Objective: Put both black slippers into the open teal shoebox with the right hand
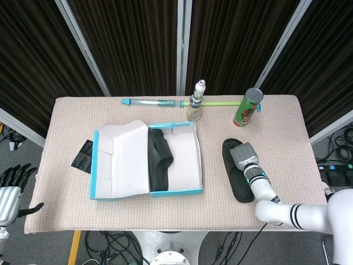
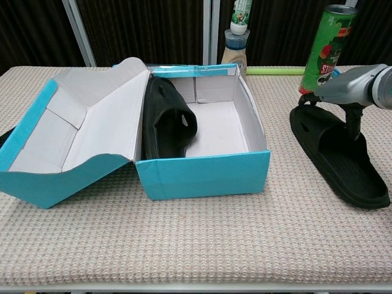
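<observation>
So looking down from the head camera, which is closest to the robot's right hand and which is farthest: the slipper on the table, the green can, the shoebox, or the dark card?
1. The slipper on the table, directly under the right hand.
2. The green can, behind the hand at the table's far edge.
3. The teal shoebox, off to the hand's left.
4. The dark card, beyond the box near the table's left edge.
</observation>
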Robot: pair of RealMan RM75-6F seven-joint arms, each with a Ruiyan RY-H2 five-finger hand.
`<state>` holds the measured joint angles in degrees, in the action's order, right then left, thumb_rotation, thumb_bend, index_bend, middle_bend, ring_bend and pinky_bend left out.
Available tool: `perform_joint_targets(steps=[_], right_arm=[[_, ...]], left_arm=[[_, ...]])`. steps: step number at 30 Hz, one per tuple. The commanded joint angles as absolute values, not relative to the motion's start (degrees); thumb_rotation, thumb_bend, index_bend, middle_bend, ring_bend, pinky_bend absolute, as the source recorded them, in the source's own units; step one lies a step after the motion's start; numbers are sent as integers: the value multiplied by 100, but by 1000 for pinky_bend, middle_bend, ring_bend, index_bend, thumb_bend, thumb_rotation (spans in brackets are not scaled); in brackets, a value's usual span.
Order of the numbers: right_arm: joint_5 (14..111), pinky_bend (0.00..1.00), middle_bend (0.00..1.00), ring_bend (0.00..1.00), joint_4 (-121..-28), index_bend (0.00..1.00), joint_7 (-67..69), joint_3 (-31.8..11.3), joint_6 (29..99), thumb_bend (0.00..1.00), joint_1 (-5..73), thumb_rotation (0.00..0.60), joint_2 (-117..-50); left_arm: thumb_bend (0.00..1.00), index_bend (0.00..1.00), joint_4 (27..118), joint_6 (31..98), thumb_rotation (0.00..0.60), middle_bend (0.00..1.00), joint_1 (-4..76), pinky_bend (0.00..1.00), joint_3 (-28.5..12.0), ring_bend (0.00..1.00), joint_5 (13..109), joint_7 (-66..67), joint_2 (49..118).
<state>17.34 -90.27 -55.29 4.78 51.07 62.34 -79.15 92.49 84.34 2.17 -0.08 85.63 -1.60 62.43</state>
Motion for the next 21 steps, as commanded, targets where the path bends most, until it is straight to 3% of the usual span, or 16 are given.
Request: perform_joint_targets(steps=[1,6,14,17,21], right_arm=[[1516,971,106,699,-8902,0,-5703,483,5124,73,6376,600,-8069],[1313,971,118,704,-8790,10,-5926,499,5163,74,6538,600,-8241],[1217,971,179,722,-8663,107,-6173,538,5376,75,6645,600,-8525],[1287,973,214,729,-8546,165,-6236,557,5457,75,6642,600,-8662],[1705,979,330,750,-8403,337,-6073,522,5693,85,6511,600,-8801]], left_arm=[[0,143,9233,8420,600,71,219,0,-7,0,8552,-184,6246],[0,142,9201,8384,600,71,231,0,-6,0,8536,-218,6261],[0,142,9130,8358,600,71,233,0,-2,0,8522,-290,6293],[0,143,9095,8358,600,71,219,0,5,0,8510,-323,6303],[0,143,9077,8372,600,71,201,0,14,0,8507,-359,6301]])
